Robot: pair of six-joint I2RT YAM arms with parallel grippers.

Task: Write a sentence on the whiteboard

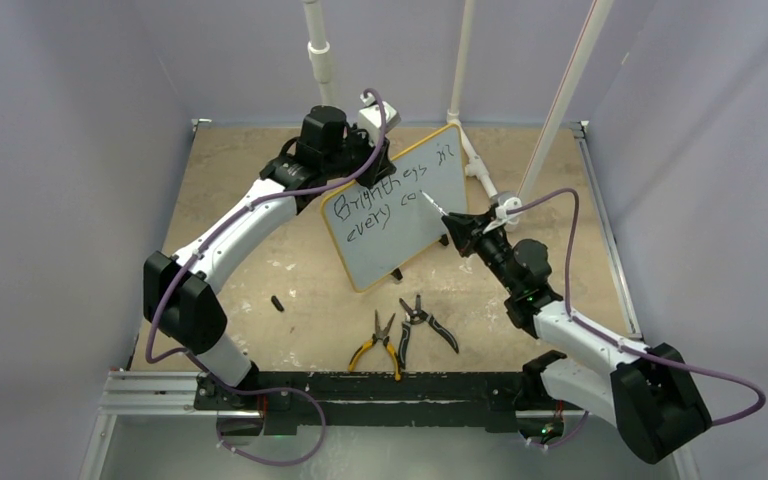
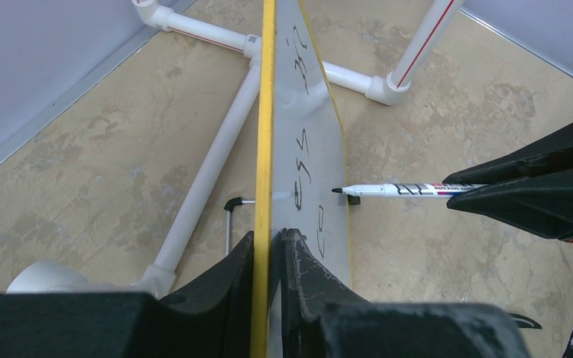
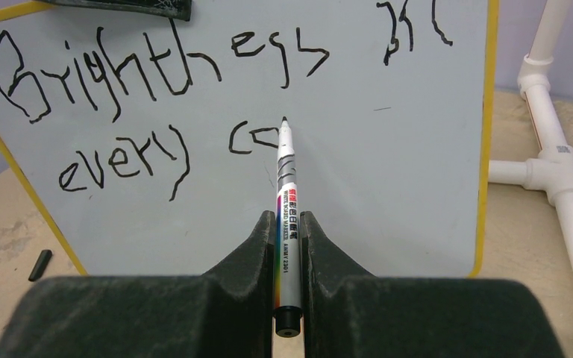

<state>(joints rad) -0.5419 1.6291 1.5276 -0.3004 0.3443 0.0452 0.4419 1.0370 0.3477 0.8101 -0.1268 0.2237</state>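
From above, the whiteboard [image 1: 415,240] stands tilted on its small feet near the middle of the table [image 1: 260,200]. The left claw [image 1: 362,165] is closed on its top edge, and the right claw [image 1: 467,228] is closed on a marker [image 1: 440,210] aimed at the second line of the sentence [image 1: 375,200], which reads only as far as "every co". If the marker presses harder than that single hold can resist, the whiteboard could slide or swing on the table. The left wrist view shows both fingers [image 2: 216,298] pinching the whiteboard edge-on with a narrow bite, so a sideways shove could twist it in the grip and skew the line. The right wrist view shows the marker pinched along its rear half, with the tip at the unfinished "o"; whether it touches the face cannot be told. Held that far back, the marker may pivot between the fingers, leaving wobbly or skipped strokes.
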